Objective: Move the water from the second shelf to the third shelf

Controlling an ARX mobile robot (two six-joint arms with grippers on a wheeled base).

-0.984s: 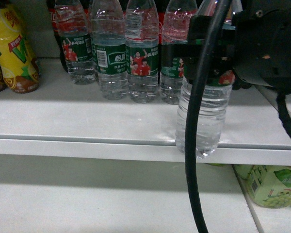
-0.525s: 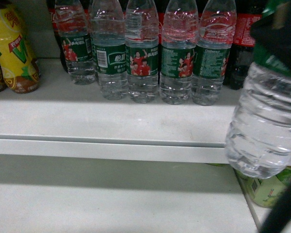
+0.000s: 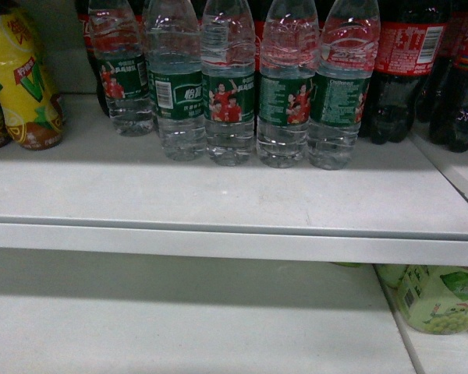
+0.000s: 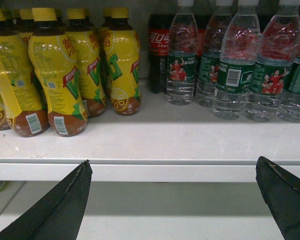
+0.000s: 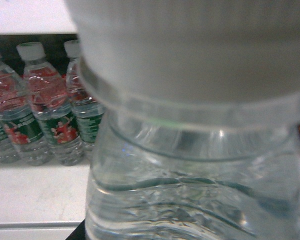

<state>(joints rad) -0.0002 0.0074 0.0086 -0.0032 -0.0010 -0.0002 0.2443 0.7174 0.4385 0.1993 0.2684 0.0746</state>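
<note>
A row of clear ribbed plastic water bottles stands at the back of the white shelf. Left of the row stand yellow-wrapped tea bottles; right of it, dark cola bottles. Below the shelf, toward the right, lie pale green packs.

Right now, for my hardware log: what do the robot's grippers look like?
The left gripper shows two matte black jaws, wedges tapering to blunt tips, edges faintly pale; no cables or markings visible. The right gripper is unseen: the water bottle fills its wrist view, and the head view shows no arm.
</note>
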